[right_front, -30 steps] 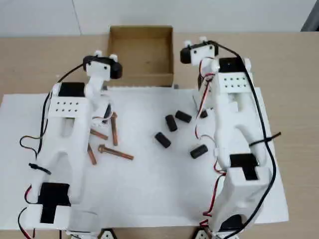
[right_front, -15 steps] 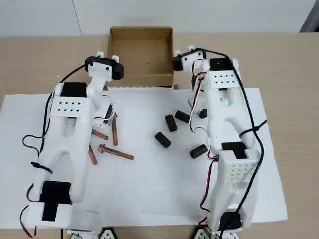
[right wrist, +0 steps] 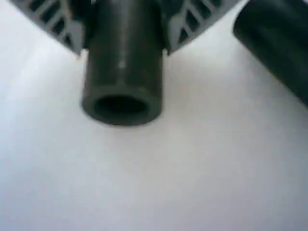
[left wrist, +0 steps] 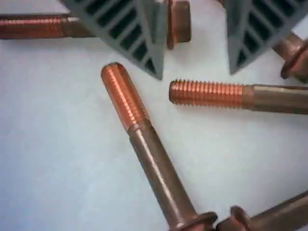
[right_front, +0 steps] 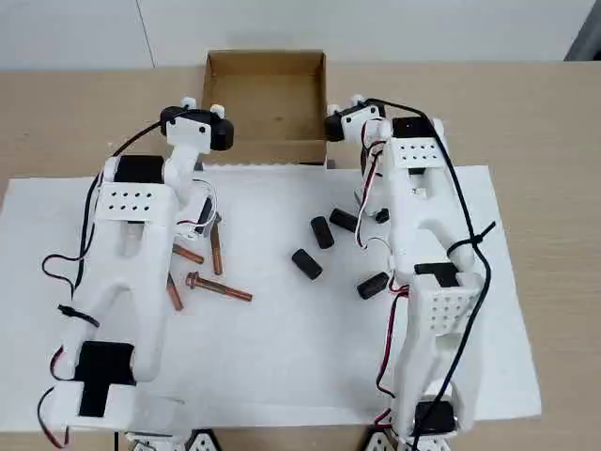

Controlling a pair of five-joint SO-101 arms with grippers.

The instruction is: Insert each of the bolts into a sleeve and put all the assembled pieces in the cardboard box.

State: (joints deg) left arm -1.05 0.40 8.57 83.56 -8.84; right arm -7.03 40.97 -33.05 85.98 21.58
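A pale wooden worktop (right_front: 545, 122) runs to the left, right and near edges, evenly lit. A white sheet (right_front: 282, 357) covers its near and middle part. Beyond the far edge stands a plain whitish wall (right_front: 376, 28), with a dark object (right_front: 588, 38) at the far right corner.

sheet (right_front: 300, 357) bare mid, betw. bolts (right_front: 221, 288) & sleeves (right_front: 307, 264) — room to pass | cardboard box (right_front: 268, 99) open-topped, betw. both wrists | L gripper (left wrist: 195, 72) tips apart, bolts crowd close under it | R gripper (right wrist: 123, 49) jaws on sleeve (right wrist: 122, 91), 2nd sleeve (right wrist: 276, 43) just beside — tight
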